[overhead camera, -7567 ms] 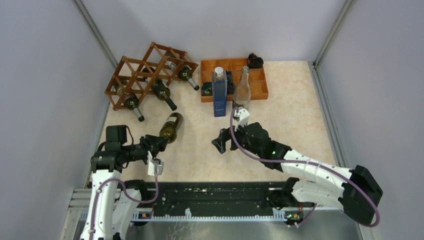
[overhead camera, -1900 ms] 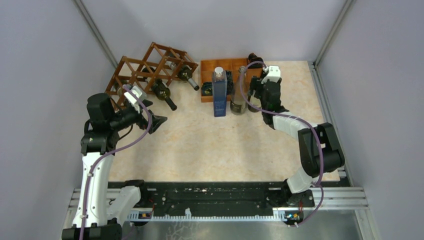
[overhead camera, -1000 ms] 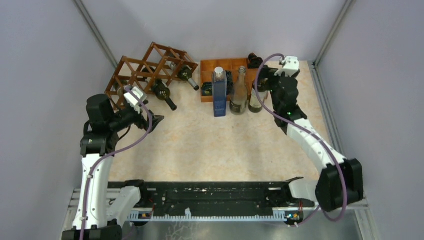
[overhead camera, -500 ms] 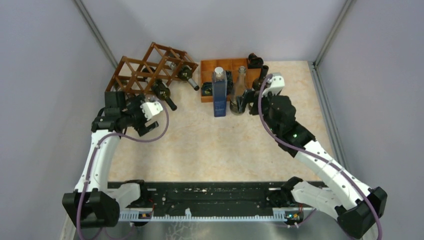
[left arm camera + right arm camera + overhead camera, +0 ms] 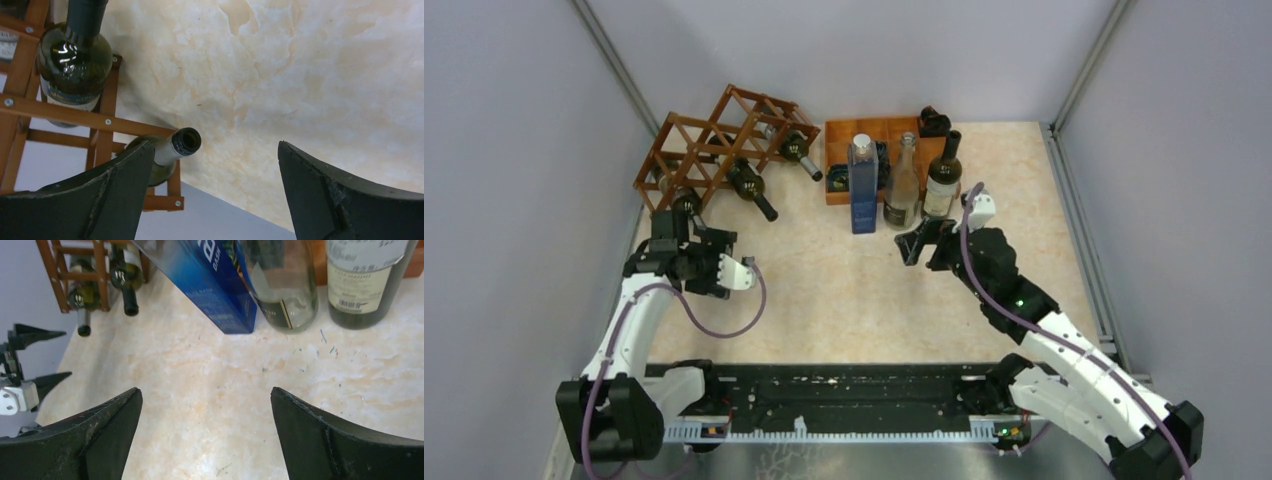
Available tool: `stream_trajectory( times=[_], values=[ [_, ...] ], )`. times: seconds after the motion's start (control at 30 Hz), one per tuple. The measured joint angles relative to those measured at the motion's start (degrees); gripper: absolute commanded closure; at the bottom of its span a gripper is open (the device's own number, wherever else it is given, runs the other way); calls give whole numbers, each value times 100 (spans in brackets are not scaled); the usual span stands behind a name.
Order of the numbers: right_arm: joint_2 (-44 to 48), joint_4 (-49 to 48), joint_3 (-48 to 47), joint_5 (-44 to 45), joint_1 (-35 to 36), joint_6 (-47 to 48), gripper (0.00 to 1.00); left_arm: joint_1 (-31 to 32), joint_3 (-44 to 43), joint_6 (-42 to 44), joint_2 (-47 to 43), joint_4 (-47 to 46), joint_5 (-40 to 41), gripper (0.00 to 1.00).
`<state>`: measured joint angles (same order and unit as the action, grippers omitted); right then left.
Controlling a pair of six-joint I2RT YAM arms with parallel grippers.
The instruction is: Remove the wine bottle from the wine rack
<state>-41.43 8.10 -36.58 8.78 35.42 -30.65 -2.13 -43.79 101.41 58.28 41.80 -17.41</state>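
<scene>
The reddish-brown wine rack [image 5: 714, 140] stands at the back left with three wine bottles lying in it. The lowest wine bottle [image 5: 686, 203] sticks out toward my left gripper [image 5: 702, 245], which covers its neck from above. In the left wrist view its open mouth [image 5: 186, 141] shows just inside the left finger [image 5: 120, 185], and the left gripper [image 5: 214, 145] is open and apart from it. Another racked bottle [image 5: 75, 60] lies further up. My right gripper [image 5: 914, 243] is open and holds nothing over the bare table [image 5: 204, 390].
A blue boxed bottle [image 5: 862, 185], a clear bottle [image 5: 905, 185] and a dark green bottle [image 5: 942, 180] stand upright in front of the orange tray [image 5: 839, 135]. The left wall is close behind the rack. A small dark object [image 5: 934, 122] sits at the tray's far corner.
The left gripper came down and turned to face the lowest bottle's mouth. The right arm drew back from the upright dark green bottle toward the middle of the table. Both stayed open.
</scene>
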Motion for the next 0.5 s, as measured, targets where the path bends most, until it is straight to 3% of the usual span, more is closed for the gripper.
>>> stream_trajectory(
  times=[0.23,0.5],
  values=[
    [-302,269,-37,-275,4,17,1,-118,66,1239,678,-807,179,5],
    [-127,269,-37,-396,4,105,1,-216,319,1665,1233,-1882,675,11]
  ],
)
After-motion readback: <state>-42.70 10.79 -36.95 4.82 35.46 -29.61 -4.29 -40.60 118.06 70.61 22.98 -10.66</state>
